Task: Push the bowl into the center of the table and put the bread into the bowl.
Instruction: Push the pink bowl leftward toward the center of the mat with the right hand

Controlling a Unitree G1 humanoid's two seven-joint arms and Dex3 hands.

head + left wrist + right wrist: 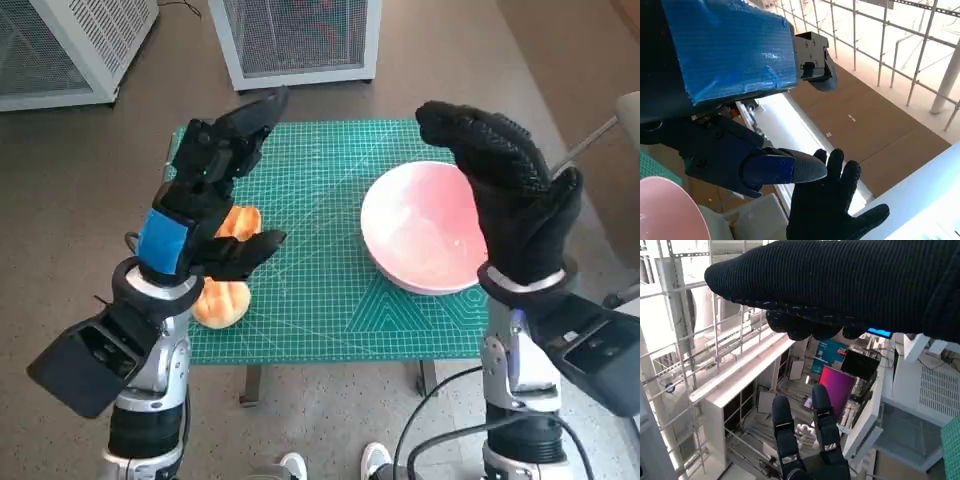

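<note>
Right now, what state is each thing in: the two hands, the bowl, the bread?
left hand: raised above the bread, fingers apart, holding nothing.
right hand: raised over the bowl's right side, fingers apart, holding nothing.
bowl: upright and empty, on the right part of the green mat.
bread: on the mat's left side, outside the bowl.

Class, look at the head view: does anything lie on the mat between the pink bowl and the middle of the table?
Nothing visible does. The pink bowl sits toward the table's right side, and the green cutting mat just to its left is bare. The bread lies far left, under the left hand.
</note>
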